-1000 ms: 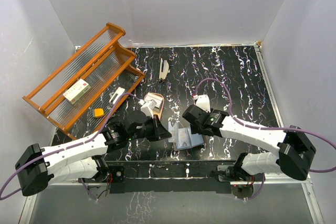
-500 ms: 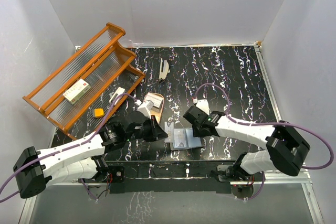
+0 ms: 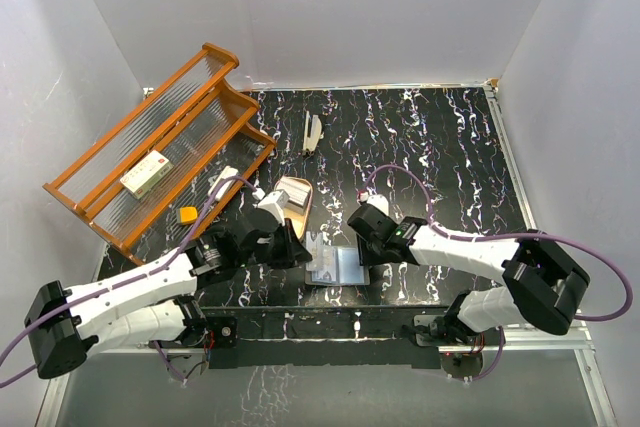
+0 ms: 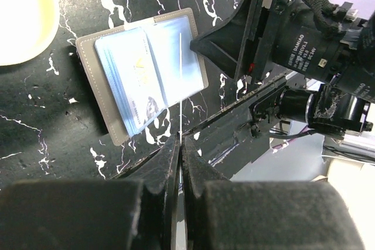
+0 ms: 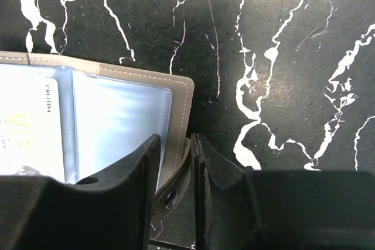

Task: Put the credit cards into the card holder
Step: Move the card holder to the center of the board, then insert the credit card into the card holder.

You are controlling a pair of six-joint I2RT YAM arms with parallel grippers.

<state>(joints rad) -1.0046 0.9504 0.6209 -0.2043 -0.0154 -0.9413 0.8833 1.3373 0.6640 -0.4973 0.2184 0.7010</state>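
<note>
From above, the card holder (image 3: pixel 335 265) is seen lying open on the black marbled table (image 3: pixel 440 137), near its front edge, between the left gripper (image 3: pixel 292 247) and the right gripper (image 3: pixel 362 245). A tan oval tray (image 3: pixel 292 192) is set just behind it. Both arms are crowded over one small thing, so the fingers could be knocked together if either gripper is driven further inward.

In the left wrist view, the left gripper's fingers (image 4: pixel 161 171) are pressed tight together. A thin pale line is seen rising from between them across the bluish sleeves. It may be a card held edge-on, but that cannot be told. Of the credit cards (image 4: pixel 139 64), one with gold lettering is seen lodged in the fanned sleeves on the holder's left half. If a card is pinched, it could be bent or skidded off the sleeve mouth by a slanted approach, and the loose sleeves could be flattened beneath it.

In the right wrist view, the right gripper's fingers (image 5: pixel 137 174) are drawn narrow, and the holder's outer edge and snap tab (image 5: pixel 173 194) fill the gap between them. Only the soft margin would be caught. The tab could be pulled free, or the cover could be folded over the sleeves if it is lifted, and the holder could be dragged across the smooth table.
</note>
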